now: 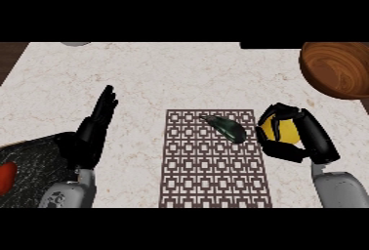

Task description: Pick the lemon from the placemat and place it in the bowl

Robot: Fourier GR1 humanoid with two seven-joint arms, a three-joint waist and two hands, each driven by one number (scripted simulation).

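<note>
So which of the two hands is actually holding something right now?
The right hand, curled round the yellow lemon beside the placemat. The left hand is open, holding nothing.

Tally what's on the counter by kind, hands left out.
Fruit: 1, lemon in the right hand
Dark green vegetable: 1
Placemat: 1
Wooden bowl: 1
Dark tray: 1
Red item: 1
Total: 6

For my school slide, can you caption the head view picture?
Right robot hand curls round the lemon beside the placemat, wooden bowl waiting.
</note>
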